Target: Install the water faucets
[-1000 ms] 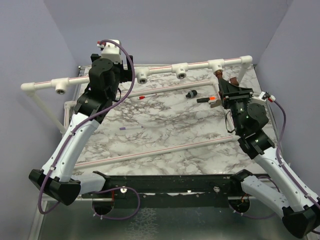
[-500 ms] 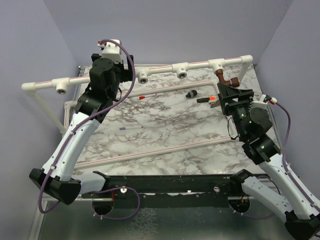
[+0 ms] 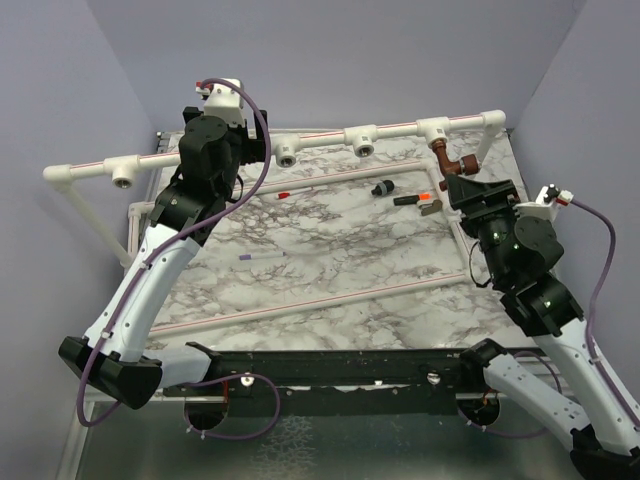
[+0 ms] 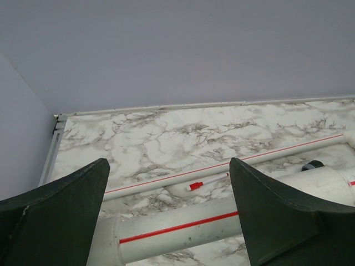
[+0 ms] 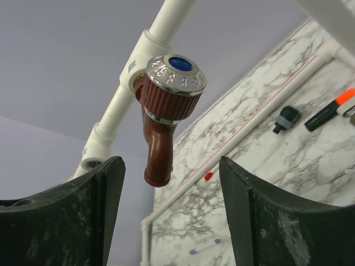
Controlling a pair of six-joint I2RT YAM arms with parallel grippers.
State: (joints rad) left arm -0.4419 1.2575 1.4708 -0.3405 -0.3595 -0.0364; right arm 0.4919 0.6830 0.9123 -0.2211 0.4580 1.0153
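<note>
One faucet, the reddish-brown faucet [image 3: 447, 158] with the silvery end, is sitting plugged into the white T-fitting [image 3: 433, 128] near the right end of the raised white pipe [image 3: 320, 138], above the far right part of the marble table [image 3: 330, 260]. Its spout is pointing downward, and in the right wrist view its knurled silver cap with the blue centre is facing the camera. A second ago the right gripper [image 3: 460, 187] was reaching up against this faucet; half a second ago it was sitting a little lower. Now it is lying farther back toward the near right, just beside the faucet and no longer touching it. Its two fingers are standing wide apart with nothing between them, the faucet hanging free in the gap ahead of them. The left arm is showing no change across the three overhead views. The left gripper [image 4: 168, 160] is hovering at the far left stretch of the same pipe, its fingers spread wide and carrying nothing. A red-striped length of pipe is showing low between them; whether they are touching it cannot be told. Beyond the pipe, a thin white stick with a red tip [image 4: 206, 181] is lying on the marble. A small black cap [image 3: 382, 187] and an orange-tipped marker [image 3: 412, 199] are resting on the table near the faucet, to its left.
</note>
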